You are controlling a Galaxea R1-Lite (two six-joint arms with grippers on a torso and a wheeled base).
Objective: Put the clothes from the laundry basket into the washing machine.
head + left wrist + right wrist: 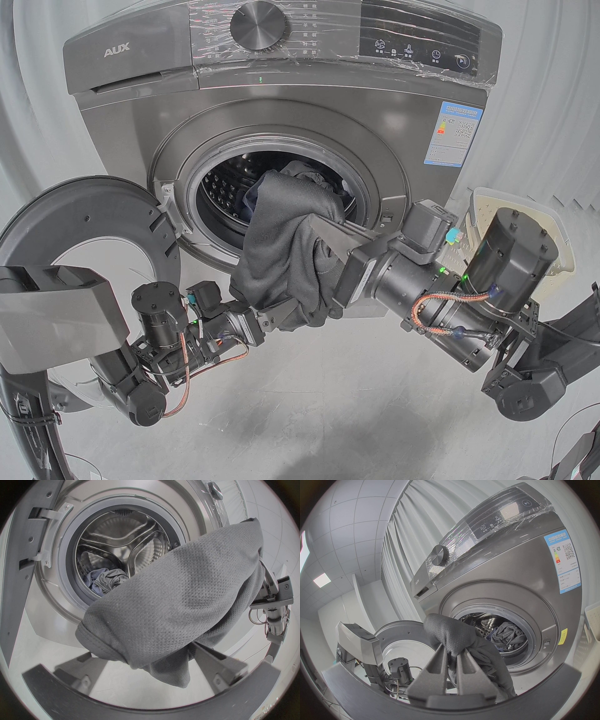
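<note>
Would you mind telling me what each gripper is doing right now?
Left gripper: open, dark grey garment hanging between its fingers.
Right gripper: shut on the dark grey garment.

Staged laundry room: washing machine (pixel 281 112), pale curtain (pixel 406 536), tiled ceiling (pixel 347 527).

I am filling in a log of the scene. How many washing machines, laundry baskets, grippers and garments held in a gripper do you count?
Washing machine: 1
Laundry basket: 1
Dark grey garment, held: 1
Grippers: 2 (left gripper, right gripper)
Total: 5
</note>
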